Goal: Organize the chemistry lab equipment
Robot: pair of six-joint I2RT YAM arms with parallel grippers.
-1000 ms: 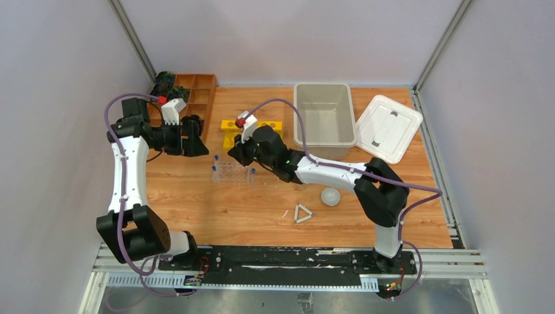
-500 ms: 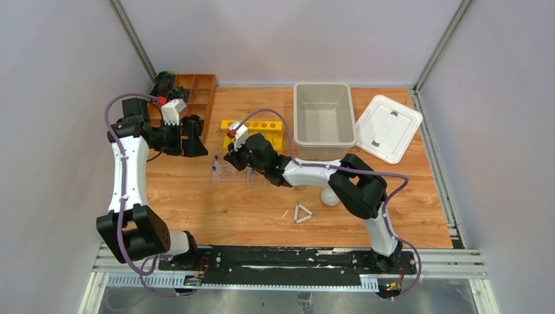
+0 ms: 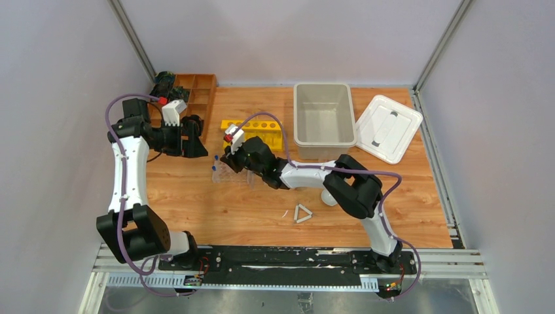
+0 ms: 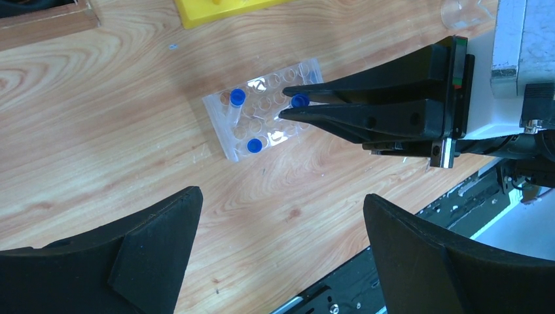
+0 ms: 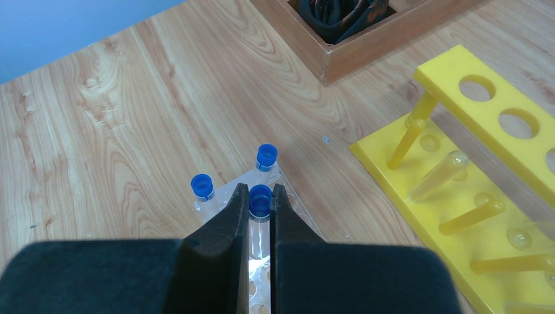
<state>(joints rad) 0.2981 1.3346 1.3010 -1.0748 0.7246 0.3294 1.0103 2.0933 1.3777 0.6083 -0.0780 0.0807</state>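
The left gripper hangs with jaws wide and empty beside the wooden tray at the bench's back left corner. The right gripper pinches a blue-capped tube over the clear rack, left of the bench's middle, just in front of the yellow rack. Two other tubes stand in the clear rack.

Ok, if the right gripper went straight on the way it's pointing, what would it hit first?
Probably the clear tube rack just under its tips: the right gripper, shut on a blue-capped tube, points only slightly down over it. Another capped tube stands just ahead; depth is unclear.
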